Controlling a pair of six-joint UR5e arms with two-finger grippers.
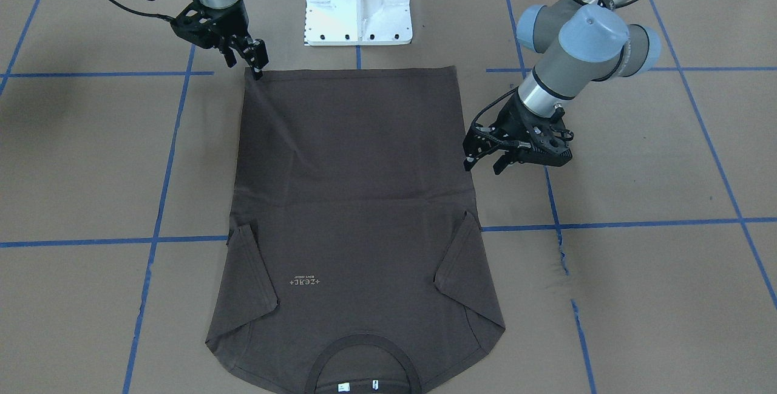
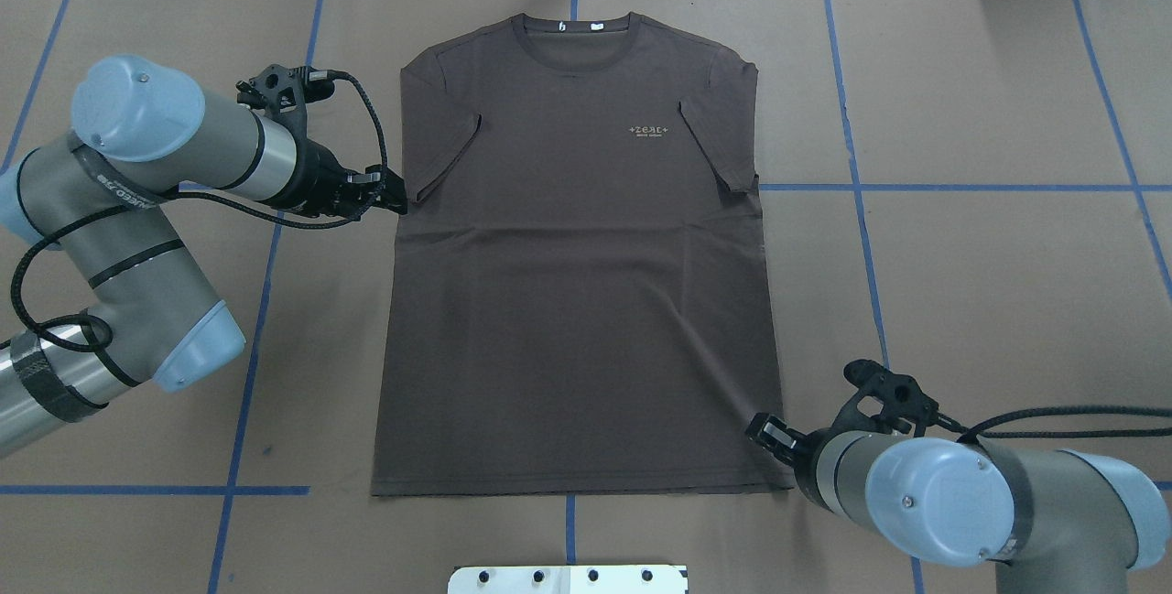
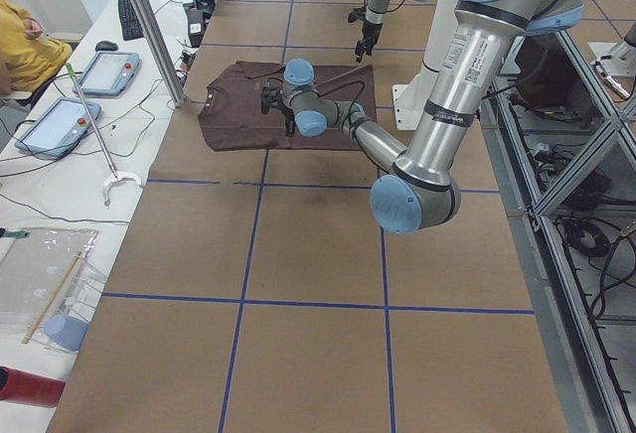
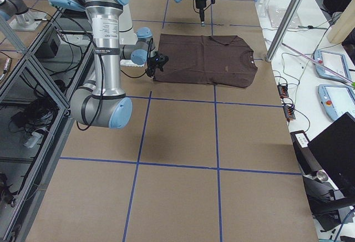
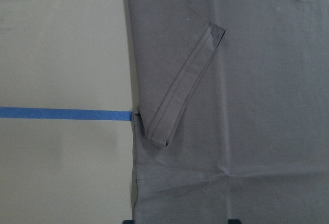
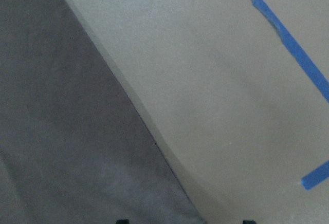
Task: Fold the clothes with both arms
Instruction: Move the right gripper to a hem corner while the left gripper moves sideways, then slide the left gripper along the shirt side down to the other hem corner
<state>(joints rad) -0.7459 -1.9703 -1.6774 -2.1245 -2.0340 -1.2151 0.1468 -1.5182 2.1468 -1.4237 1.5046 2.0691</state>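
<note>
The dark brown T-shirt (image 2: pixel 577 283) lies flat on the brown table, front up, collar at the far side, both sleeves folded in. It also shows in the front view (image 1: pixel 358 200). My left gripper (image 2: pixel 401 194) is open and empty, just off the shirt's edge below the sleeve (image 5: pixel 175 90); the front view shows it (image 1: pixel 484 166) open beside that edge. My right gripper (image 2: pixel 760 431) is open at the near hem corner, low over it (image 1: pixel 244 64). In the right wrist view the shirt's edge (image 6: pixel 67 131) runs between the spread fingertips.
The white base block (image 1: pixel 358 2) stands at the table's near edge, just behind the hem. Blue tape lines (image 2: pixel 961 188) cross the table. A side bench with tablets (image 3: pixel 60 120), a metal pole (image 3: pixel 149 26) and a seated person (image 3: pixel 20 51) lie beyond the far edge.
</note>
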